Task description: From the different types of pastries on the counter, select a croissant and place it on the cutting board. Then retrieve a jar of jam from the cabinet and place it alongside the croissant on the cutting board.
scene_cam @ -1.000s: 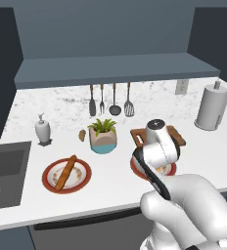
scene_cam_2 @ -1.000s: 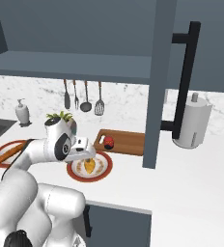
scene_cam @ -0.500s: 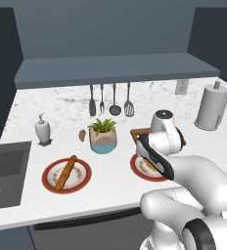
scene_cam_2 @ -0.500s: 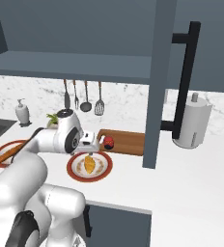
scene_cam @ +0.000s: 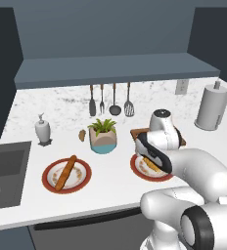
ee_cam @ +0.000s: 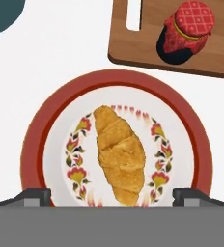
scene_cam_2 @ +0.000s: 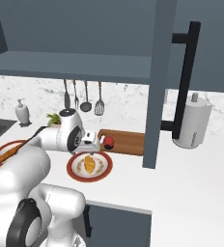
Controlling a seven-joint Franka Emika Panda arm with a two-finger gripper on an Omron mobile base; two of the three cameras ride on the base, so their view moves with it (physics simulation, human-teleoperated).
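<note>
The jaws stand wide apart with nothing between them, the gripper [ee_cam: 112,195] hanging above a red-rimmed plate [ee_cam: 36,130], its two dark fingertips [ee_cam: 34,197] at either side of the plate's near edge.

The white marble counter [scene_cam: 110,180] runs under everything, with a dark blue-grey cabinet [scene_cam_2: 155,72] above it; its door stands open in the right base view. A paper towel roll [scene_cam_2: 191,123] stands on the counter past the door.

The wooden cutting board [ee_cam: 147,43] lies just beyond the plate, slot handle toward the plate's side, and the red-lidded jar of jam [ee_cam: 186,31] stands upright on it.

A second red-rimmed plate [scene_cam: 51,183] to the left carries the long brown baguette [scene_cam: 65,172]. A potted plant [scene_cam: 103,135] sits between the two plates, farther back.

The golden croissant [ee_cam: 119,153] lies in the middle of the near plate, lengthwise between the fingertips, not on the board. A tiny brown bun [scene_cam: 81,135] rests beside the plant.
</note>
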